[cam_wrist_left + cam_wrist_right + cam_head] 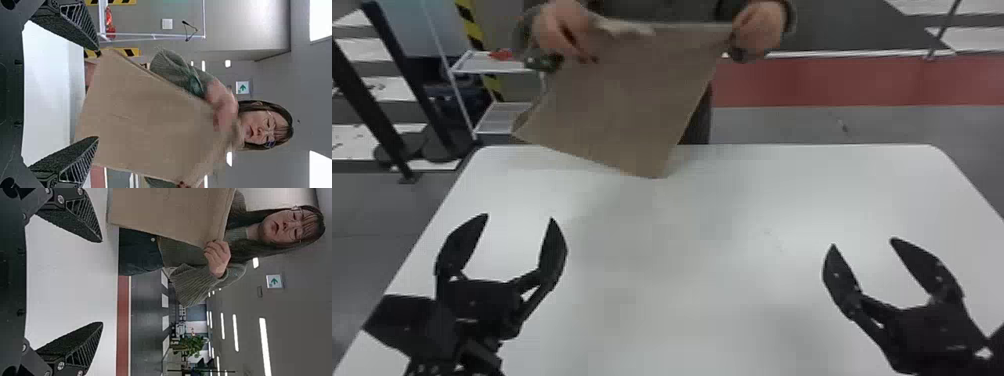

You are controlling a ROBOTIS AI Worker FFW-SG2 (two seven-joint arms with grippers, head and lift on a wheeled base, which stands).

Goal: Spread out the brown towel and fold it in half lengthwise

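A person's two hands hold the brown towel (632, 95) by its upper edge at the table's far side; its lower corner hangs down at the tabletop. My left gripper (519, 217) stands open over the table's left part, my right gripper (862, 241) open over the right part, both nearer than the towel. In the left wrist view the towel (145, 117) spreads beyond the left gripper (98, 93), nothing between its fingers. In the right wrist view the towel (168, 211) hangs past the right gripper (102, 282), which is empty too.
The white table (732, 300) lies under both arms, its far edge running below the towel. Behind it at the left stands a white wire shelf (499, 65), with dark posts (397, 100) farther left.
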